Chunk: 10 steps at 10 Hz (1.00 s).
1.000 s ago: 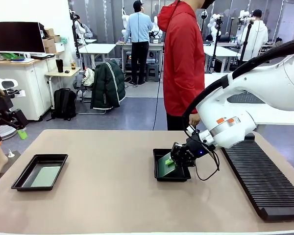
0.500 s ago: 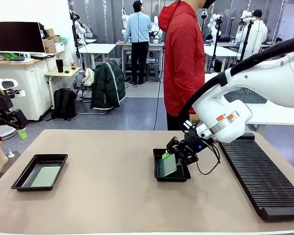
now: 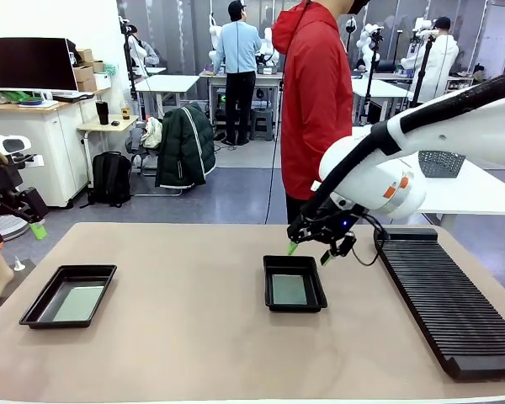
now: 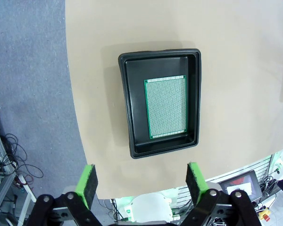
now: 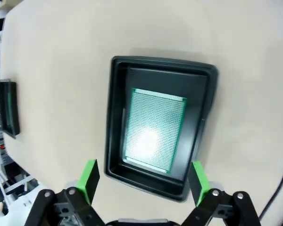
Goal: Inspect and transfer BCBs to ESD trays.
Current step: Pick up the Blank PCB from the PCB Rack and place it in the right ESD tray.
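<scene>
BCBs sit one per ESD tray, both flat on the tray floors. Centre tray (image 3: 295, 284) on the tan worktop (image 3: 194, 337) holds a green board (image 3: 289, 289); in the right wrist view the same tray (image 5: 114, 122) shows the board (image 5: 153, 132) lying flat with a bright glare patch on it, nearer one side wall than the other. Right gripper (image 3: 312, 252) hangs just above the far edge of that tray, jaws spread wide, nothing between the green pads (image 5: 88, 178); it touches neither board nor tray. Second tray (image 3: 67, 295) is near the worktop's left edge, well apart from the first, with its own board (image 3: 78, 303) inside; left wrist view looks straight down on this tray (image 4: 127, 103) and board (image 4: 166, 107), board off-centre toward one long wall. Left gripper (image 4: 140, 184) is high over that tray, jaws wide apart and empty, pads (image 4: 88, 183) clear of everything. Long ribbed black rack (image 3: 446, 303) lies along the right side of the worktop. Person in a red hooded top (image 3: 316, 101) stands at the far edge, behind the centre tray.
</scene>
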{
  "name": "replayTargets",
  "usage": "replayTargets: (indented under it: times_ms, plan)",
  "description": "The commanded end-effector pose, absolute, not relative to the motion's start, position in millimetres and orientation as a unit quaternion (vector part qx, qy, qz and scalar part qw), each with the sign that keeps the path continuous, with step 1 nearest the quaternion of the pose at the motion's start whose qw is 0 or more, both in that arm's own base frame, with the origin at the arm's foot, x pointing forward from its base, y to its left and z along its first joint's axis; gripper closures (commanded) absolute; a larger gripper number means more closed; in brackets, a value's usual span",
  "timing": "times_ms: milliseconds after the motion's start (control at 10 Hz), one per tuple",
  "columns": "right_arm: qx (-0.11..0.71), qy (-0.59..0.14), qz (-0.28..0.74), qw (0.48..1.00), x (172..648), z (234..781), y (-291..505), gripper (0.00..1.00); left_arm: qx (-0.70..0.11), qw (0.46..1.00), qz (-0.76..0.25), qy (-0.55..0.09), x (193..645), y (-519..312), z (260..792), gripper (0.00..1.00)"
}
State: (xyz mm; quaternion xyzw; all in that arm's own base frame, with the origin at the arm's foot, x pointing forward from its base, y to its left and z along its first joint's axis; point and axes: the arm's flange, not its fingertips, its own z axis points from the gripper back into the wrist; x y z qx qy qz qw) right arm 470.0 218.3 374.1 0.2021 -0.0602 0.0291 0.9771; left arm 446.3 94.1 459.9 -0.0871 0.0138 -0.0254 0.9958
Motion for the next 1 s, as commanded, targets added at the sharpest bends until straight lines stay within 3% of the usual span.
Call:
replayTargets:
  times_ms: [0, 400, 900]
  plan:
    - [0.152, -0.043, 0.036, 0.987, 475.7, 400.1, 215.1, 0.0, -0.09, 0.995, -0.029, 0.009, 445.3, 94.5, 458.3, 0.0]
    - [0.117, -0.033, 0.038, 0.992, 482.8, 409.1, 207.8, 0.0, -0.09, 0.995, -0.029, 0.009, 445.3, 94.5, 458.3, 0.0]
    - [0.135, -0.043, 0.048, 0.989, 475.1, 407.4, 205.9, 0.0, -0.09, 0.995, -0.029, 0.009, 445.3, 94.5, 458.3, 0.0]
